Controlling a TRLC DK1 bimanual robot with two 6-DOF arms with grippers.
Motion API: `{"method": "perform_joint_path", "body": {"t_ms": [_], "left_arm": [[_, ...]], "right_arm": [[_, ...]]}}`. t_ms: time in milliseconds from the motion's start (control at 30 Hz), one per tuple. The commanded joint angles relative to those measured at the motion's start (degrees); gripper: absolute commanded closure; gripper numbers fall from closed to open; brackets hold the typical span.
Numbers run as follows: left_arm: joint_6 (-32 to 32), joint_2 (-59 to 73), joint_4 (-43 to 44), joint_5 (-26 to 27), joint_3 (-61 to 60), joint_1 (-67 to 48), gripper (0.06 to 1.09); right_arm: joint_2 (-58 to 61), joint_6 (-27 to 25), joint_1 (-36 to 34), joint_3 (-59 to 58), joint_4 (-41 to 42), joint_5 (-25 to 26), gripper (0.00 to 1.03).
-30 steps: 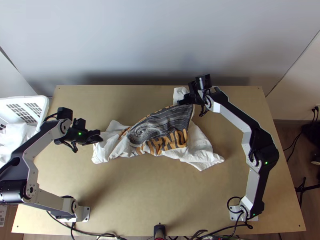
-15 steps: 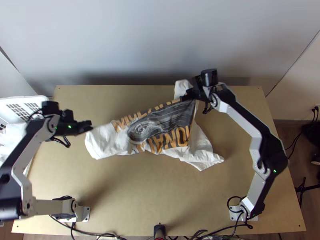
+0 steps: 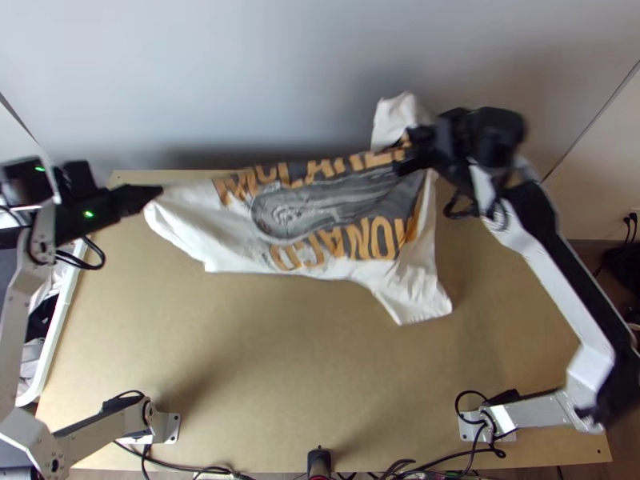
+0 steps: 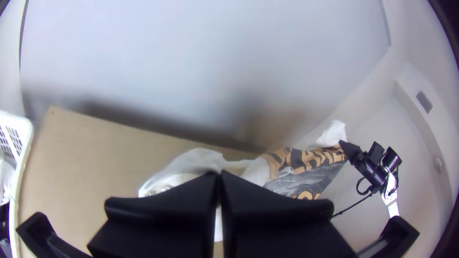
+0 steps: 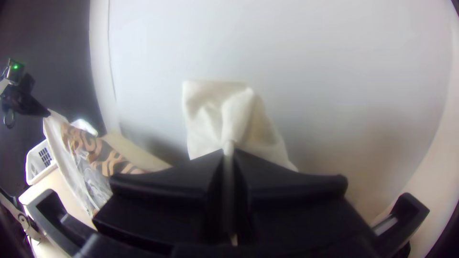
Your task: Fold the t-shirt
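Arm bases clamped at near edge of light wooden table (image 3: 264,400); white slotted plastic basket (image 4: 25,136) by left side, white cloth inside. Beyond, printed T-shirt (image 3: 320,254) stretched between my two grippers, lower part hanging slack; can't tell if hem touches wood. My left gripper (image 3: 158,191) closed, pinching one end. Farther over, my right gripper (image 3: 406,160) closed on other end, white flap sticking out past fingertips. Pale wall (image 3: 264,72) behind
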Motion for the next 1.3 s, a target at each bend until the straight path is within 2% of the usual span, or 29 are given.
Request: {"method": "perform_joint_path", "body": {"t_ms": [0, 300, 400, 500, 700, 1033, 1133, 1267], "left_arm": [[-1.9, -2.9, 1.2, -2.0, 10.0, -0.8, 1.05], [-1.9, -4.4, -2.3, -2.1, 19.0, -4.7, 1.05], [-1.2, -5.2, -4.6, -2.1, 20.9, -6.3, 1.05], [-1.1, -5.9, -6.7, -1.7, 21.7, -6.8, 1.05], [0.3, -9.0, -11.8, -0.8, 20.4, -6.8, 1.05], [3.1, -15.7, -19.0, 0.0, 13.8, -6.8, 1.05], [3.1, -16.6, -19.1, 0.1, 11.2, -6.9, 1.05], [3.2, -15.8, -19.1, 0.1, 10.6, -6.9, 1.05]], "right_arm": [[-11.6, -0.3, -0.6, -0.7, 1.9, 2.0, 1.00], [-24.6, -0.6, -2.4, -3.2, 1.0, 3.9, 1.00], [-28.5, -2.9, -2.2, -5.1, 0.4, 4.5, 1.00], [-30.6, -3.9, -1.7, -5.1, -3.2, 4.6, 1.00], [-36.9, -2.7, -0.7, -8.5, -10.4, 4.6, 1.00], [-44.4, 4.0, 0.6, -14.3, -25.8, 4.4, 1.00], [-44.9, 6.9, 0.1, -20.4, -27.8, 2.9, 1.00], [-44.2, 8.2, 0.4, -32.2, -27.8, 0.5, 1.00]]}}
